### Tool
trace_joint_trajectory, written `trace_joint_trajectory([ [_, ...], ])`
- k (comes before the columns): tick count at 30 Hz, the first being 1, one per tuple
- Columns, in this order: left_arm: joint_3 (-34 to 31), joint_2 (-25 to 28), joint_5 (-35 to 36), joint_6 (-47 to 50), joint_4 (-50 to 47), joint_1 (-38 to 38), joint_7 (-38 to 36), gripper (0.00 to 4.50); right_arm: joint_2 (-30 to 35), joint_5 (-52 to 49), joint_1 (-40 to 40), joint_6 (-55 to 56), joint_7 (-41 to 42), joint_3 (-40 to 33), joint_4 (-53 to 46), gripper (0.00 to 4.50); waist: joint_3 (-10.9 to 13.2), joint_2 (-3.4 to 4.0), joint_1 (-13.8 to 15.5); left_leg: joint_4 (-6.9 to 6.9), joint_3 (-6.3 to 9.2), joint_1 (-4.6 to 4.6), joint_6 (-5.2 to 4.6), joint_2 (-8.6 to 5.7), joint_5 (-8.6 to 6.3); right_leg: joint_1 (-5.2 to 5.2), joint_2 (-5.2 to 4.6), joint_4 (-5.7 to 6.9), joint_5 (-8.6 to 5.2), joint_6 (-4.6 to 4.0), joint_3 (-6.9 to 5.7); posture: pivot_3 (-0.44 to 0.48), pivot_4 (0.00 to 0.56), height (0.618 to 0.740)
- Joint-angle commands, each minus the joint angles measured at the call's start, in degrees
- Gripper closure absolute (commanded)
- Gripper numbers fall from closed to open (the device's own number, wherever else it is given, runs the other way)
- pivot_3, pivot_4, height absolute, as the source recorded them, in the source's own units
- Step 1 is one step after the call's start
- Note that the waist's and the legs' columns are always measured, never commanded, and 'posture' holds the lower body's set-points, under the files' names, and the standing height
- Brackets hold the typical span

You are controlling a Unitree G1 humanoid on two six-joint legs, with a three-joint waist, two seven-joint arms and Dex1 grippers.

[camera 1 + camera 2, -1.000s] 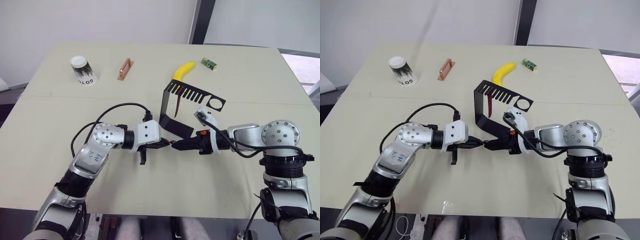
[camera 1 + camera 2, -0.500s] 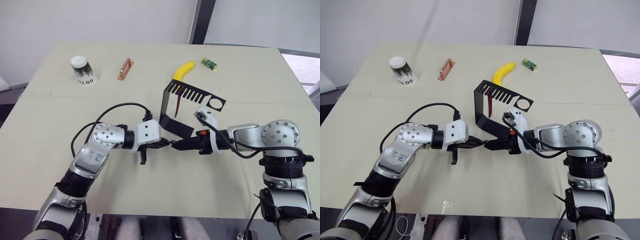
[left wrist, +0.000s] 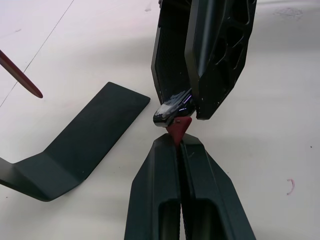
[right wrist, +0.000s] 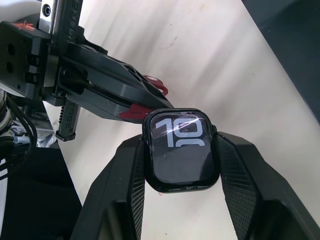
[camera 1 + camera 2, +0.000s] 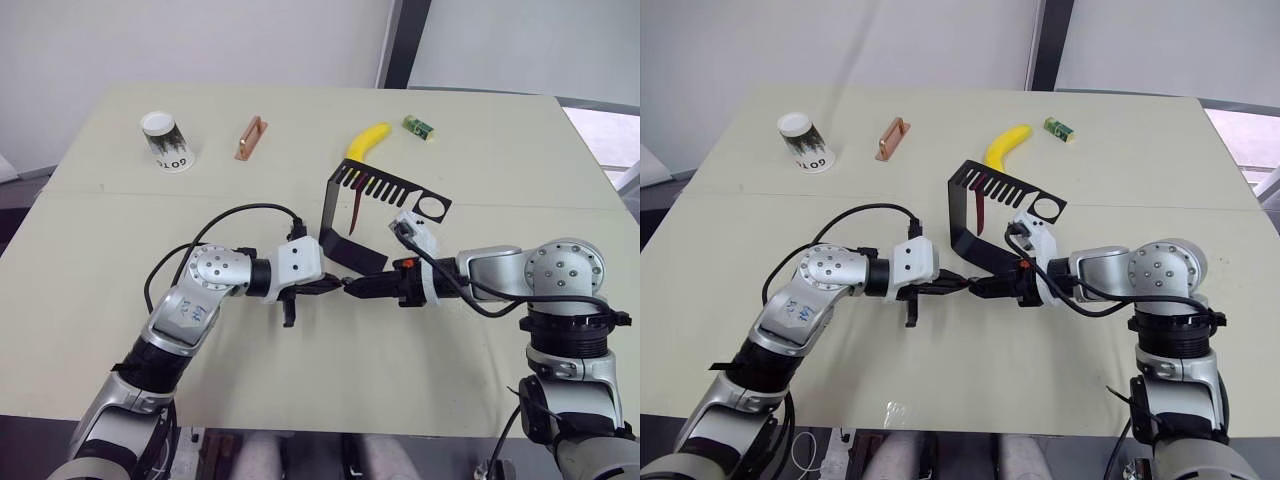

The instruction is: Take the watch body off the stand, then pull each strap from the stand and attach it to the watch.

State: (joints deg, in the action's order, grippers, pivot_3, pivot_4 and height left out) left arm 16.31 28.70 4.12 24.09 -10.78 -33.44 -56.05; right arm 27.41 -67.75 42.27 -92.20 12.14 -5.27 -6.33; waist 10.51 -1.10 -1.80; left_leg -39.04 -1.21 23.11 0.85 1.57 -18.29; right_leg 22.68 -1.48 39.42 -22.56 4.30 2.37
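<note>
The stand (image 5: 338, 214) is upright at mid-table, and one maroon strap (image 5: 357, 207) hangs from its slotted top arm. Just in front of its foot the two grippers meet tip to tip. My right gripper (image 5: 354, 288) is shut on the watch body (image 4: 182, 150), a black case whose screen shows pale digits. My left gripper (image 5: 334, 286) is shut on the other maroon strap (image 3: 178, 125). The strap's tip touches the edge of the watch body (image 3: 172, 107). Most of that strap is hidden between the fingers (image 3: 160, 190).
At the back of the table are a paper cup (image 5: 166, 141), a copper bar (image 5: 251, 137), a banana (image 5: 366, 140) and a small green block (image 5: 419, 126). The stand's foot (image 3: 85, 145) lies close beside the grippers.
My left gripper has barely moved. Both holds are unchanged.
</note>
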Motion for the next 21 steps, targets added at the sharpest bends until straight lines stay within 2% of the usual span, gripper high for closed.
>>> trace_joint_trajectory([
  [1, 0.3, -1.4, 0.8, -1.3, -2.9, -2.3, 0.6, 4.50, -1.5, -2.5, 0.6, -0.3, 3.3, 1.0, -1.6, 2.89, 0.0, 0.00, 0.0, 0.00, 0.00, 0.00, 0.00, 0.00, 0.00, 0.00, 0.00, 0.00, 0.00, 0.00, 0.00, 0.000, 0.150, 0.740],
  [21, 0.7, -2.7, 0.5, -2.0, -1.0, -3.1, 1.0, 4.50, -1.7, -2.9, 1.9, -0.3, 3.1, 1.7, -1.7, 2.89, 0.0, 0.00, 0.0, -0.01, 0.00, 0.00, 0.00, 0.00, 0.00, 0.00, 0.00, 0.00, 0.00, 0.00, -0.01, 0.000, 0.150, 0.740],
])
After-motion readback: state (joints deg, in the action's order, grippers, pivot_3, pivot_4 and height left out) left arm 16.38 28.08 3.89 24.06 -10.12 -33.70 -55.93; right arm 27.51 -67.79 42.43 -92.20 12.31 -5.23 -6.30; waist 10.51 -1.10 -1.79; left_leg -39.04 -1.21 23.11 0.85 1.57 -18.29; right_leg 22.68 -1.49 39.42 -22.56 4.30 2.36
